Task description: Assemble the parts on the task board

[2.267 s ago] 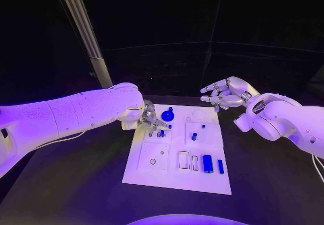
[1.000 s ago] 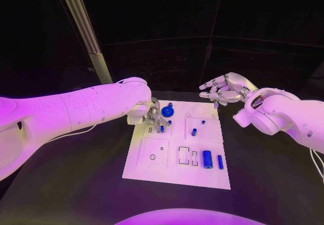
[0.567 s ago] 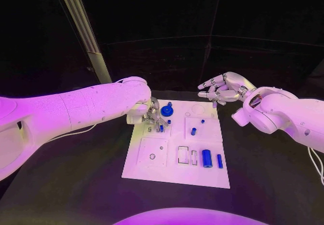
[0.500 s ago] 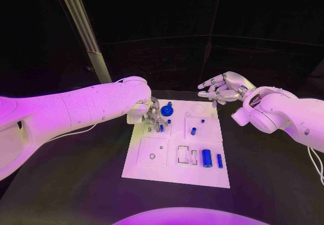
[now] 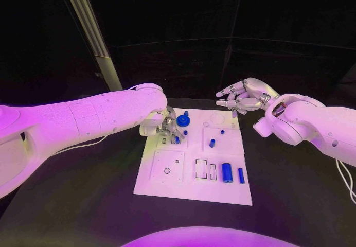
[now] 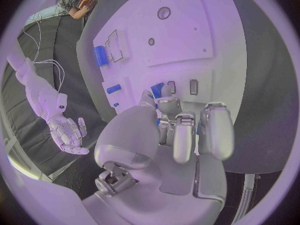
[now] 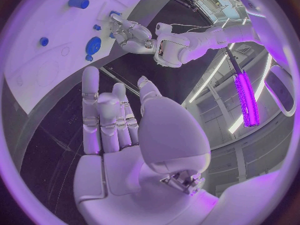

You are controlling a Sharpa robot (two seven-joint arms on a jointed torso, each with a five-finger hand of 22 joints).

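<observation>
- showing the task board [image 5: 194,180], a white plate lying flat in the middle of the black table [image 5: 82,206], seen from the head camera.
- the left hand [image 5: 166,127] is lowered over the board's far left section; its fingers [image 6: 183,135] are curled down around a small blue part [image 6: 156,90], which is seen between them in the left wrist view. whether the part is actually gripped cannot be told.
- a round blue part [image 5: 183,121] is seen just beside the left hand, on the board's far edge.
- two small blue parts [image 5: 212,143] are placed in the board's far right section, one nearer [image 5: 221,132] the far edge.
- a thick blue cylinder [image 5: 227,172] and a thin blue bar [image 5: 241,175] are laid side by side in the board's near right section, next to two rectangular recesses [image 5: 201,169].
- the right hand [image 5: 242,98] is held in the air beyond the board's far right corner; its fingers [image 7: 100,115] are spread and nothing is held.
- the same right hand [image 6: 67,131] is also seen, apart from the board, in the left wrist view.
</observation>
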